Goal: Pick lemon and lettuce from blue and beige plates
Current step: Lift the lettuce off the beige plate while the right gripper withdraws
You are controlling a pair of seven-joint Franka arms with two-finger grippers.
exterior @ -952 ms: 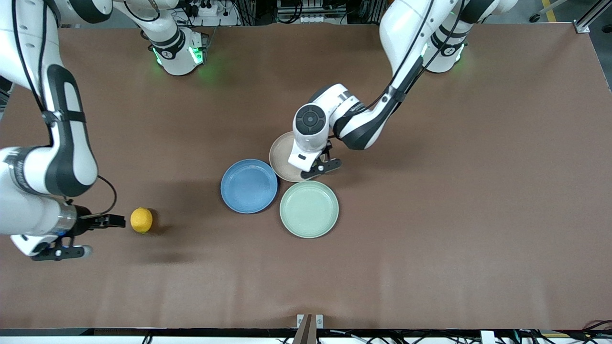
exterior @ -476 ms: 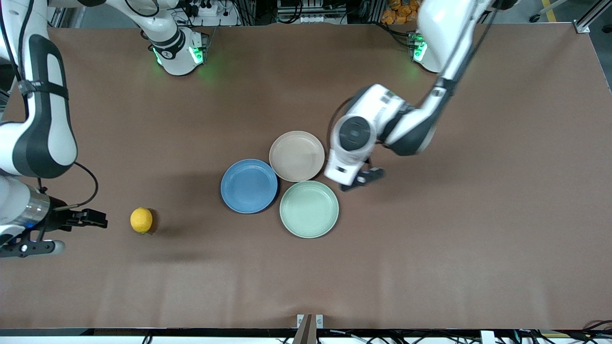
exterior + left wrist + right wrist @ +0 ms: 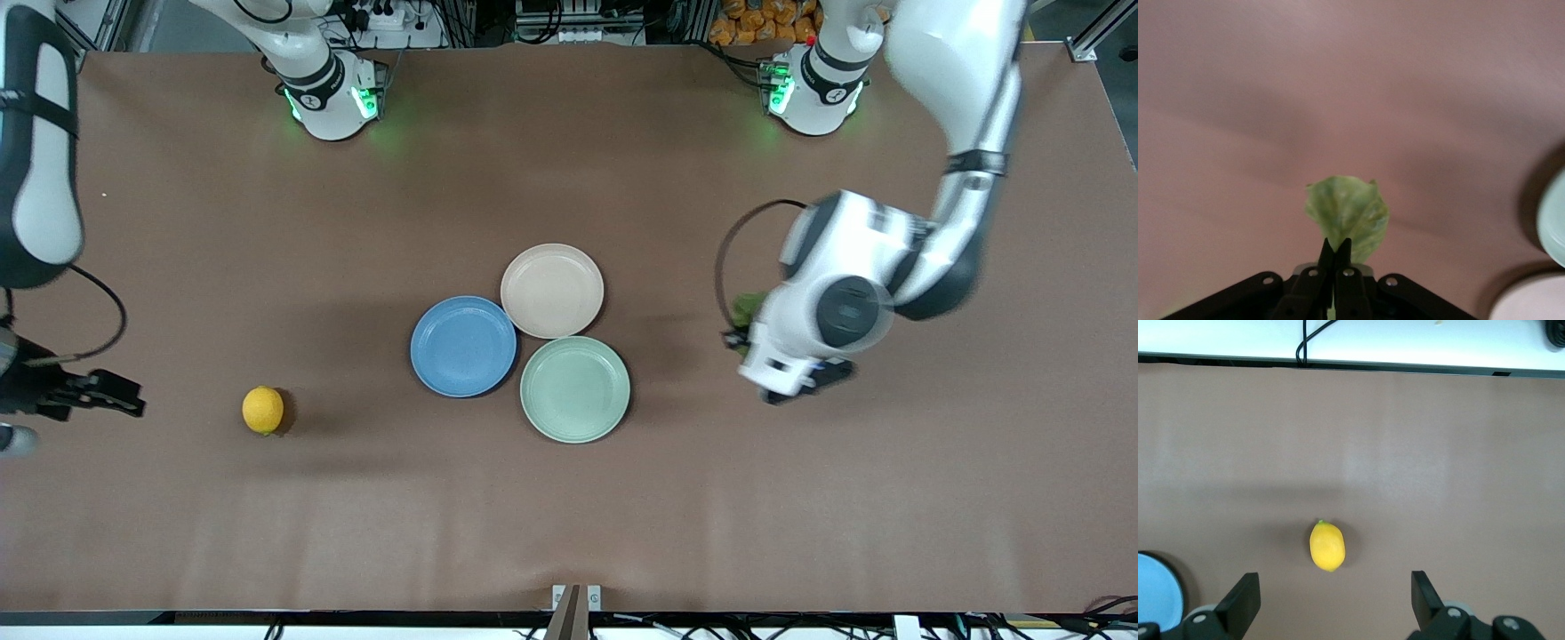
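Observation:
The lemon [image 3: 263, 410] lies on the brown table toward the right arm's end, off the plates. My right gripper [image 3: 84, 422] hovers at that end of the table, open and empty; in the right wrist view the lemon [image 3: 1327, 546] sits just ahead of the wide-open right gripper [image 3: 1333, 597]. My left gripper [image 3: 1335, 248] is shut on the stem of the crinkled green lettuce [image 3: 1348, 213], which hangs over bare table. In the front view the lettuce [image 3: 749, 311] peeks from under the left wrist, by the left gripper [image 3: 740, 336]. The blue plate [image 3: 463, 346] and beige plate [image 3: 552, 291] hold nothing.
A mint-green plate [image 3: 575, 388] touches the blue and beige plates, nearer to the front camera. The left wrist view catches its rim [image 3: 1555, 217]. The right wrist view shows the table's edge and a sliver of the blue plate [image 3: 1155, 593].
The left arm has swung from over the beige plate toward its own end of the table, carrying the lettuce. The right gripper has drawn back from the lemon.

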